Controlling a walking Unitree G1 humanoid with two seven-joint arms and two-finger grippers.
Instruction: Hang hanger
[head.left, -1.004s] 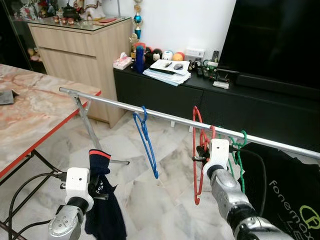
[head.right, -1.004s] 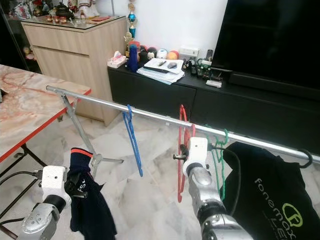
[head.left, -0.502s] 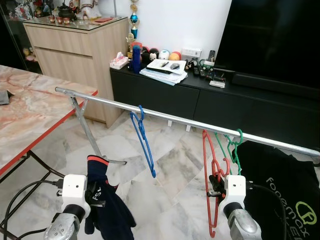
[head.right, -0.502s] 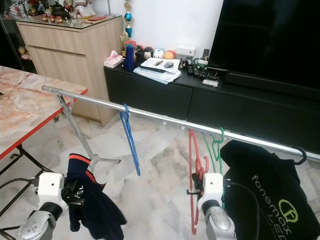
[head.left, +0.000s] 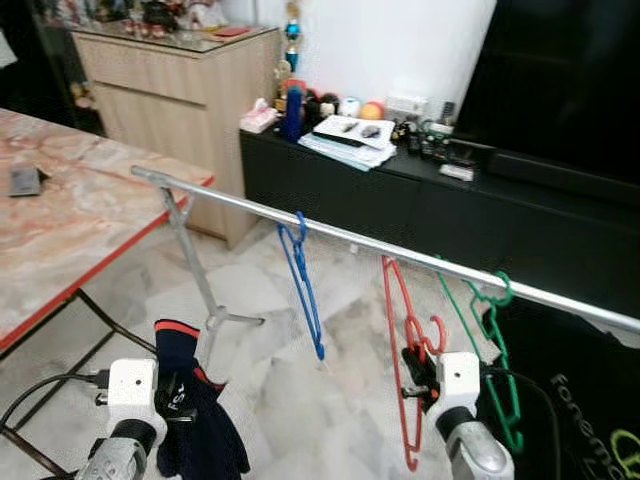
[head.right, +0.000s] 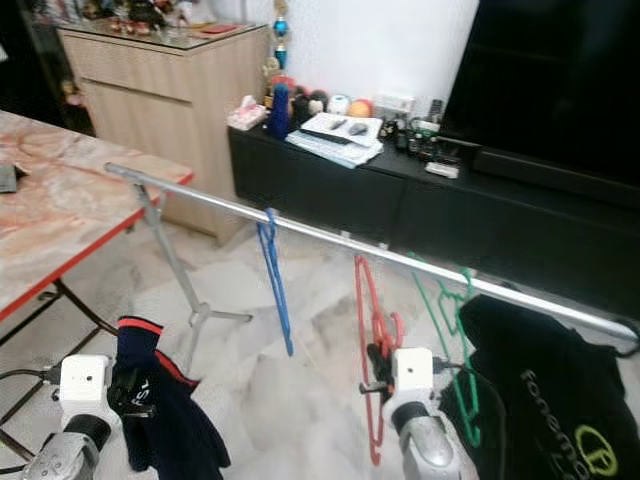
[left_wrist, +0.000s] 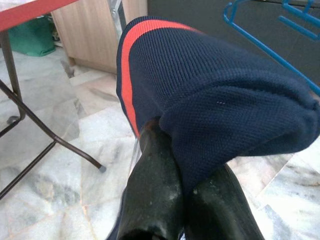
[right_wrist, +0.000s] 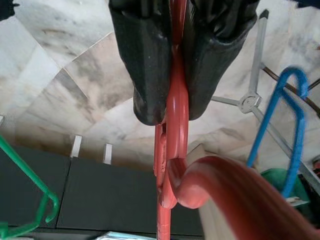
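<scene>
Right end effector (head.left: 418, 366): clenched on red hanger (head.left: 398, 350), fingers (right_wrist: 150, 65) pinching the plastic from both sides just under the hook.
Red hanger: its hook is free in the air, short of the rail (head.left: 350, 238), between blue hanger (head.left: 303, 290) and green hanger (head.left: 490, 340). Body hangs down past the end effector, slightly tilted.
Left end effector (left_wrist: 185, 200): closed on a navy sock (head.left: 190, 405) with red band, held low near the floor, well apart from the rail.
Risk 1: letting go before the hook is seated would likely drop the hanger to the floor. Cause: hook not on the rail, grip is carrying the weight.
Risk 2: sideways drift could tangle red with green. Cause: red is held near green, which hangs on the rail.
Risk 3: pulling back while still clenched could drag the hook away or shake the rail. Cause: grip is tight and close to the hook.
Risk 4: black shirt (head.right: 540, 390) hangs just beyond the green hanger, so the right arm could snag it on retreat.
Right arm pose: forearm raised forward and up from below the rail, wrist about level with the hanger's neck, fingers pointing at the rail.
Left arm pose: low, bent, forearm forward, idle with sock, beside the desk (head.left: 60, 230).
</scene>
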